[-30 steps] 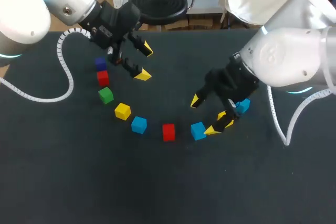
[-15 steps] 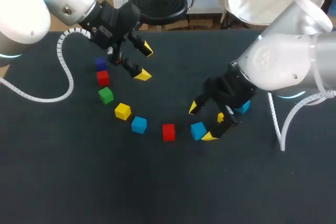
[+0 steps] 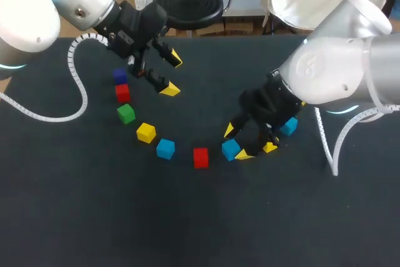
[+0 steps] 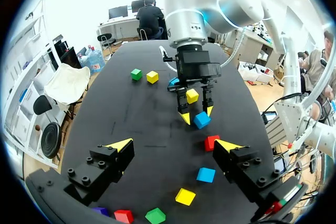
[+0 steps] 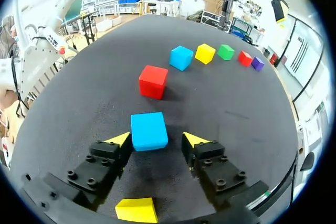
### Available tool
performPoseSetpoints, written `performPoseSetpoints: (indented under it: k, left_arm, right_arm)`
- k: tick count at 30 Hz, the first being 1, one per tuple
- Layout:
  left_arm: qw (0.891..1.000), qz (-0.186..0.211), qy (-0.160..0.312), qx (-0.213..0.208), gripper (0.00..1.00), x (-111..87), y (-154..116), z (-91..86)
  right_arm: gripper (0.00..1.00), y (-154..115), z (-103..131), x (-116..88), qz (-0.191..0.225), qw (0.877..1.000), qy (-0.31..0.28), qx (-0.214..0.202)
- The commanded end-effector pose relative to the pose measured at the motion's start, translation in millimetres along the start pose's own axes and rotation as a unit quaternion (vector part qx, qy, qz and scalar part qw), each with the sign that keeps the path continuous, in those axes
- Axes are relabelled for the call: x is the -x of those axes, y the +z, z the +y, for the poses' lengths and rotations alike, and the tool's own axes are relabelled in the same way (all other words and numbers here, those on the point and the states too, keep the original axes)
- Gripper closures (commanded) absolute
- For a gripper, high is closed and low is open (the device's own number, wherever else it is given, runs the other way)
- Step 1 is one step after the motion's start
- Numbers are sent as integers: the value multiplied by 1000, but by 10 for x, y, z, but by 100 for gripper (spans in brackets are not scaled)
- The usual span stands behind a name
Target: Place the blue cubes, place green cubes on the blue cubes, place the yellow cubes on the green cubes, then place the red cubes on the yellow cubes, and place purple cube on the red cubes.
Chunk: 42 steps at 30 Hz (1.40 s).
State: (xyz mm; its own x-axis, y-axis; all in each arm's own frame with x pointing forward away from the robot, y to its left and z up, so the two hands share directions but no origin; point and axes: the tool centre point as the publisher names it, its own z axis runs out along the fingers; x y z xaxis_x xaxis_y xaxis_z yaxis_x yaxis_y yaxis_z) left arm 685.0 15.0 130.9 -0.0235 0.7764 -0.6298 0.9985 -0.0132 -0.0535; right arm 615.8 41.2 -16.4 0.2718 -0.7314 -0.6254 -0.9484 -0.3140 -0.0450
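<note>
You have no text, number, label or sign to read on the table (image 3: 94, 217) or on the cubes (image 3: 165, 148); each cube face shows plain colour only.

Black matte table (image 3: 187, 217), wide and flat, evenly lit, faint soft shadows on its surface

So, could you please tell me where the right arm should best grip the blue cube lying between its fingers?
I'd grip the blue cube on its two opposite side faces, coming down from above. It lies flat on the table, no other cube touches it, and the open right end effector straddles it, roughly lined up with those faces.
</note>
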Motion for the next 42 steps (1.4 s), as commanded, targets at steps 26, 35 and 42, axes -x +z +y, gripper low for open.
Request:
performPoseSetpoints:
  k: [26, 35, 42]
  left_arm:
    - [1000, 1, -1, 0, 0, 3, -1, -2]
    - [1000, 1, -1, 0, 0, 3, -1, -2]
    - [1000, 1, -1, 0, 0, 3, -1, -2]
  right_arm:
    - [51, 15, -72, 78, 6, 999, -28, 31]
    - [100, -39, -22, 77, 9, 1000, -9, 18]
    - [100, -230, -39, 163, 17, 997, 57, -41]
